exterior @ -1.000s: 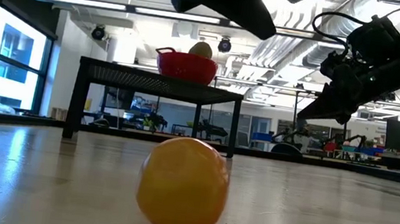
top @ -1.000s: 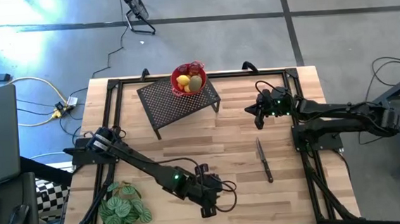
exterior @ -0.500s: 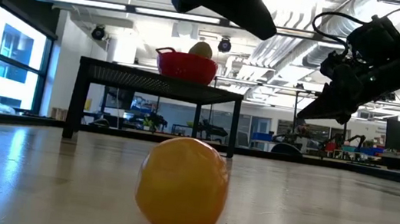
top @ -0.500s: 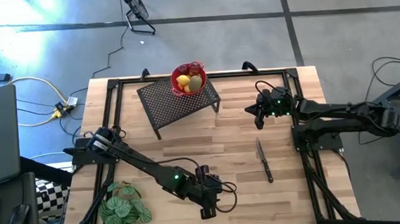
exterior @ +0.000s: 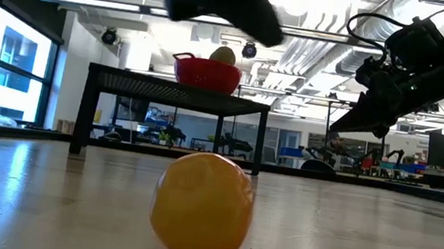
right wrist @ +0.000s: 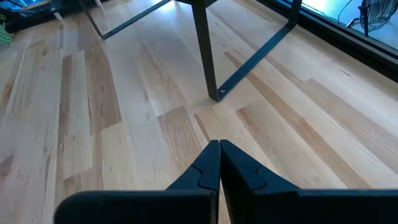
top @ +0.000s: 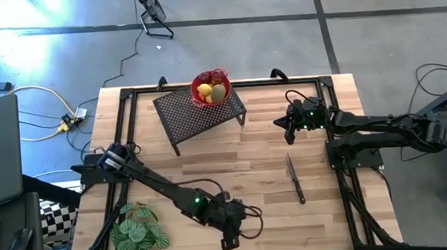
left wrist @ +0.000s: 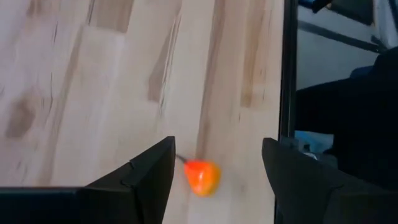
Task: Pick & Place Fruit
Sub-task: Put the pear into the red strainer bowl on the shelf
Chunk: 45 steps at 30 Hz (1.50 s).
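Note:
A small orange fruit [left wrist: 202,177] lies on the wooden table by its near edge; in the low view the same fruit [exterior: 203,206] sits close to the camera. My left gripper [left wrist: 217,171] hangs above it, open, one finger on either side of the fruit and clear of it. In the high view the left gripper [top: 230,239] hides the fruit. At the far side, a red bowl [top: 196,87] holding several fruit stands on a black mesh stand [top: 195,115]. My right gripper [right wrist: 219,158] waits shut at the table's right [top: 287,130], touching nothing.
A knife [top: 294,179] lies on the table right of centre. A green leafy plant [top: 139,232] stands at the near left corner. The table's black frame rail [left wrist: 289,74] runs just beside the orange fruit. The stand's legs [right wrist: 205,50] are ahead of my right gripper.
My left gripper has turned at the wrist above the orange fruit, its tip swinging slightly toward the table's near edge. The fruit has stayed where it was.

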### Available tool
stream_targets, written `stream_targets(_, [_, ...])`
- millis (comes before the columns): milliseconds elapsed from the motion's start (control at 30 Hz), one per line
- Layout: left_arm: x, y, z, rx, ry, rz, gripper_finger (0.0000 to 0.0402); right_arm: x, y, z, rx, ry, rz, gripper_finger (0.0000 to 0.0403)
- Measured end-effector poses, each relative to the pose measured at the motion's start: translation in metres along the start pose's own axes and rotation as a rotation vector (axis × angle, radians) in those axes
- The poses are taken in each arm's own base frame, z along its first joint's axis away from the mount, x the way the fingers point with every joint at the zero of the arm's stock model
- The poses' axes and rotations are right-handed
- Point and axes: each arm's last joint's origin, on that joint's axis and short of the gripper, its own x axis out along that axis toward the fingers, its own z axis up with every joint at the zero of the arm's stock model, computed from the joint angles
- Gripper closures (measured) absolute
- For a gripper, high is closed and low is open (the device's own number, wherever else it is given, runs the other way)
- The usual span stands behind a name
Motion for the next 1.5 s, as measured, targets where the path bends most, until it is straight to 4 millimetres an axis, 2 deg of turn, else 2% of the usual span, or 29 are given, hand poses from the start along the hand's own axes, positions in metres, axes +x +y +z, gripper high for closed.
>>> stream_targets(167, [0.008,0.000,-0.012,-0.032,0.062,0.034,0.0165,0.000,0.000,0.000,0.000,0.000,0.000,0.0400])
stream_targets(267, [0.011,-0.003,-0.009,-0.039,0.036,0.009,0.0165,0.000,0.000,0.000,0.000,-0.002,0.000,0.0400])
stream_targets(367, [0.014,-0.003,-0.015,-0.033,0.065,0.022,0.0165,0.000,0.000,0.000,0.000,-0.003,0.000,0.0400])
stream_targets(767, [0.043,-0.006,-0.030,-0.091,0.121,0.009,0.0165,0.000,0.000,0.000,0.000,0.001,0.000,0.0401])
stream_targets(833, [0.044,-0.005,-0.036,-0.085,0.152,0.025,0.0165,0.000,0.000,0.000,0.000,0.000,0.000,0.0401])
stream_targets(1167, [0.044,-0.004,-0.035,-0.085,0.134,0.037,0.0165,0.000,0.000,0.000,0.001,0.001,0.000,0.0401])
stream_targets(1500, [0.062,0.001,-0.046,-0.077,0.174,0.073,0.0165,0.000,0.000,0.000,0.001,0.002,0.000,0.0401])
